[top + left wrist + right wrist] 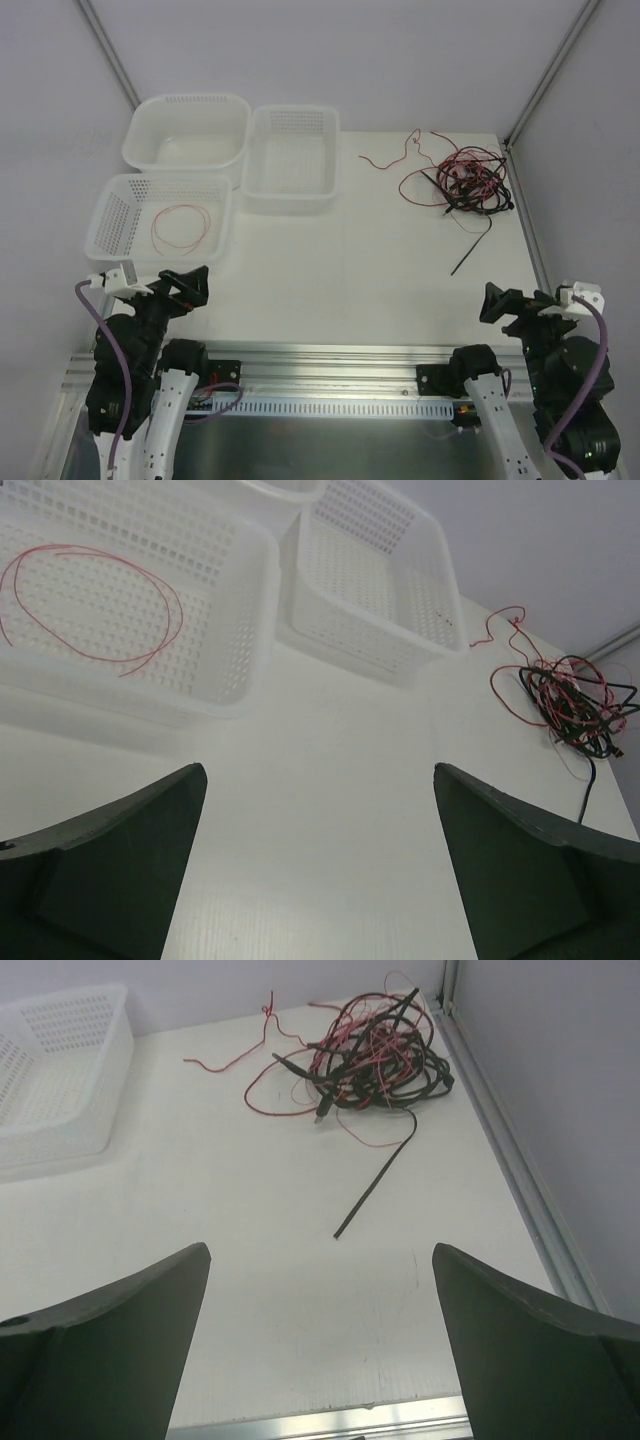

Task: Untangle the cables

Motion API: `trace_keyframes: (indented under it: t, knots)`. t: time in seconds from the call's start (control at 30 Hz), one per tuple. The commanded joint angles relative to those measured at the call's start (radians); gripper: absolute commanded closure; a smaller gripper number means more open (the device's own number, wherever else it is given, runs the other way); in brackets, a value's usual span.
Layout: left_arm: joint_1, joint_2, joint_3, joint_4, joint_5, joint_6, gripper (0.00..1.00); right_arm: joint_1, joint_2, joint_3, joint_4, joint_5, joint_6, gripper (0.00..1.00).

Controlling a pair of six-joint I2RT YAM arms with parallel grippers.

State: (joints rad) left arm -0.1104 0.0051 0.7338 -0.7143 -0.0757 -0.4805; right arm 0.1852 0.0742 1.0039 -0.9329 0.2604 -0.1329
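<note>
The cables (pixel 462 182) lie in a tangled heap of thin red wires and thicker black cables at the table's far right; one black end (pixel 472 250) trails toward the near edge. The heap also shows in the left wrist view (pixel 573 705) and the right wrist view (pixel 372 1055). A single red wire (pixel 180 226) lies looped in the near left basket (pixel 115 215). My left gripper (pixel 185 285) sits open at the near left edge, holding nothing. My right gripper (pixel 505 302) is open at the near right, well short of the heap.
Two more white perforated baskets stand at the back: one far left (pixel 140 140), one in the middle (pixel 290 195). A metal frame rail (pixel 528 235) runs along the table's right edge, close to the heap. A loose red strand (pixel 392 155) stretches left from the tangle.
</note>
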Motion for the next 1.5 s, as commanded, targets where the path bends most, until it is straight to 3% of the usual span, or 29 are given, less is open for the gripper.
trace_keyframes:
  t: [0.0, 0.33, 0.47, 0.8, 1.23, 1.43, 1.47]
  knots:
    - [0.003, -0.074, -0.03, 0.042, 0.05, -0.029, 0.01, -0.004, 0.134, -0.001, 0.037, -0.011, 0.049, 0.0]
    - [0.003, 0.15, -0.042, 0.102, 0.185, 0.019, 0.01, -0.004, 0.62, 0.051, 0.21, -0.026, 0.114, 0.0]
    - [0.003, 0.196, -0.085, 0.145, 0.226, 0.068, 0.01, -0.015, 0.844, 0.129, 0.244, 0.153, 0.245, 0.0]
    - [0.003, 0.173, -0.149, 0.205, 0.267, 0.105, 0.01, -0.308, 1.366, 0.341, 0.397, -0.065, 0.547, 0.01]
    - [0.003, 0.18, -0.157, 0.213, 0.284, 0.108, 0.01, -0.369, 1.942, 0.605, 0.514, -0.104, 0.65, 0.01]
    - [0.003, 0.185, -0.157, 0.214, 0.281, 0.111, 0.01, -0.369, 1.984, 0.495, 0.542, -0.127, 0.671, 0.39]
    - [0.005, 0.185, -0.155, 0.214, 0.283, 0.111, 0.01, -0.366, 1.956, 0.471, 0.545, -0.127, 0.668, 0.52]
